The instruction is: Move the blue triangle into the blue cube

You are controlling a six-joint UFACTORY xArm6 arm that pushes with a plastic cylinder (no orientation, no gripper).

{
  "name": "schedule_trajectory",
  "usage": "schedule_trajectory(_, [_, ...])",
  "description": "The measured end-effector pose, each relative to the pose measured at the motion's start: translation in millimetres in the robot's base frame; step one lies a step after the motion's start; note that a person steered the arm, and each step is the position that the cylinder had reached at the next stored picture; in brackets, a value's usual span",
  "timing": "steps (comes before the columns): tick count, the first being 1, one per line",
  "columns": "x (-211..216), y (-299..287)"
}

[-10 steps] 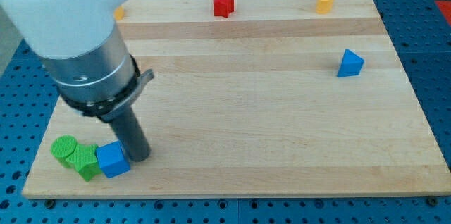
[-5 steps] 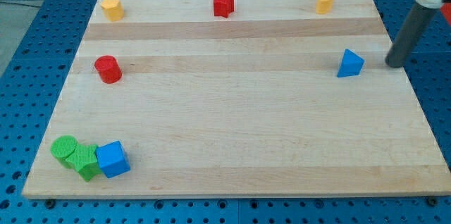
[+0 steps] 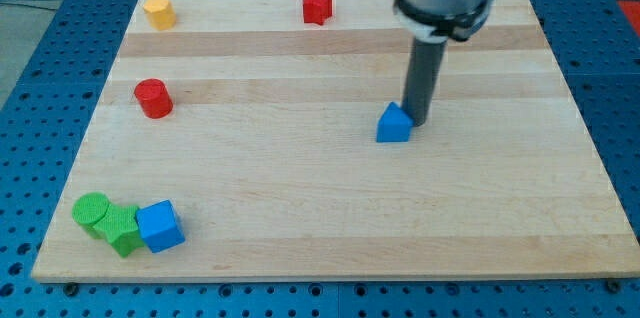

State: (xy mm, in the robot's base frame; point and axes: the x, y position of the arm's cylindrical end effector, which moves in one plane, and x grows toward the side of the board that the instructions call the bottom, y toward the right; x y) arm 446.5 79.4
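The blue triangle (image 3: 394,124) lies right of the board's middle. My tip (image 3: 415,120) stands right against its upper right side, touching it. The blue cube (image 3: 159,226) sits near the board's bottom left corner, far to the view's left and below the triangle.
Two green blocks (image 3: 107,221) sit at the blue cube's left side. A red cylinder (image 3: 153,98) sits at the left. A yellow block (image 3: 157,11) and a red block (image 3: 317,5) sit along the top edge. The arm hides the top right area.
The blue triangle has slid left and slightly down, from the right side toward the middle. My tip has moved with it, from the board's right edge to the triangle's upper right.
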Motion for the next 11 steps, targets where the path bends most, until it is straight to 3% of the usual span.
schedule_trajectory(5, [94.8,-179.2])
schedule_trajectory(8, [123.9,-166.5])
schedule_trajectory(11, [109.2,-201.0])
